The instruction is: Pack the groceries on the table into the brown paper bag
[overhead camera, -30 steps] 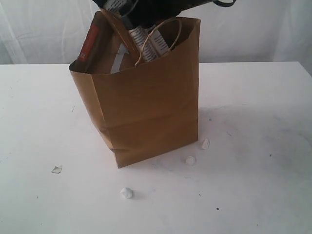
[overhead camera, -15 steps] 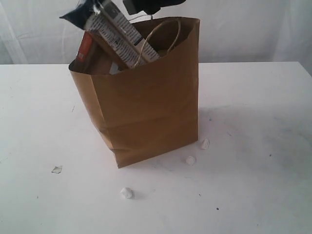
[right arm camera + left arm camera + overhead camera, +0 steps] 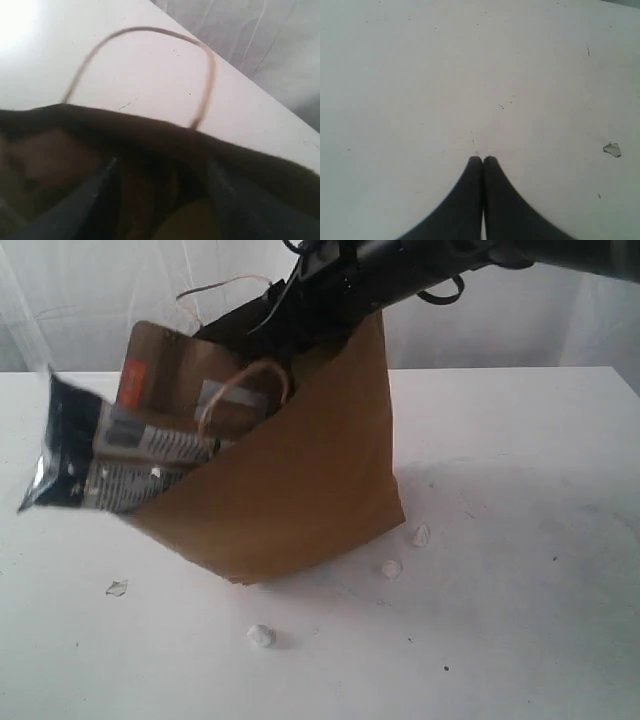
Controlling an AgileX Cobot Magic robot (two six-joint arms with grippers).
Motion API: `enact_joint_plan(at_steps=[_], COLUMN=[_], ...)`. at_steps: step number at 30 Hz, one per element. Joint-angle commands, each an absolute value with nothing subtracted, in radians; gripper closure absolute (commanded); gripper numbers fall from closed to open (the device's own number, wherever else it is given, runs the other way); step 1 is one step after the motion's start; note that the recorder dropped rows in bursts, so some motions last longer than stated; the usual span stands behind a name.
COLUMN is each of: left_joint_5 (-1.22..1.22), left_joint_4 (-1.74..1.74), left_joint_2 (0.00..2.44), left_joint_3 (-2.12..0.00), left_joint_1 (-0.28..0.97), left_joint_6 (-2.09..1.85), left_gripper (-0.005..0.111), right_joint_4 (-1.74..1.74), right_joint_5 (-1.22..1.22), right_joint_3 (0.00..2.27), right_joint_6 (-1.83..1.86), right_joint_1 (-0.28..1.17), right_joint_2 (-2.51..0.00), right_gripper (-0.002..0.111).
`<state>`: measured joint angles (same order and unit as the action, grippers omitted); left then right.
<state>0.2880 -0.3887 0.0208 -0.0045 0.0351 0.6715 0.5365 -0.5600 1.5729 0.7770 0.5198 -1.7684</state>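
Observation:
The brown paper bag (image 3: 300,490) leans hard to the left on the table (image 3: 520,620), its mouth pushed out of shape. The long blue-white packet (image 3: 110,460) sticks out sideways over the bag's left rim. A brown pouch (image 3: 135,385) with an orange label stands inside against the back wall. My right arm (image 3: 380,270) comes down from the upper right into the bag's mouth. In the right wrist view my right gripper (image 3: 162,167) is in the dark interior, jaws apart, a cord handle (image 3: 150,32) beyond them. My left gripper (image 3: 482,158) is shut over bare table.
Small white crumpled scraps (image 3: 260,636) (image 3: 391,568) (image 3: 420,535) lie in front of and to the right of the bag. A clear scrap (image 3: 117,588) lies at the front left, the same scrap (image 3: 612,149) showing near my left gripper. A white curtain (image 3: 80,300) hangs behind.
The bag has tipped from upright to leaning left. The packet swung from pointing up out of the mouth to lying sideways over the left rim. My right arm dropped into the bag.

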Motion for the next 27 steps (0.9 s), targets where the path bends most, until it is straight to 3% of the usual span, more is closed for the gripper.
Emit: enact_joint_plan(at_steps=[1,16,27], left_joint_5=[0.284,0.284,0.284], left_joint_4=[-0.396,-0.396,-0.396], left_joint_2=[0.012,0.012,0.012], left_joint_3=[0.0,0.0,0.0], left_joint_1=[0.042,0.042,0.042], left_joint_6=[0.675,0.675,0.675], left_gripper=[0.107,0.107,0.107], right_joint_4=[0.449,0.363,0.363], right_joint_5=[-0.455,-0.318,-0.431], right_joint_3=[1.58,1.58,1.58], right_joint_6=[0.632,0.428,0.374], right_joint_1=[0.496,0.353,0.324], right_joint_2=[-1.845,-1.931,-2.016], right_gripper=[0.07,0.072,0.072])
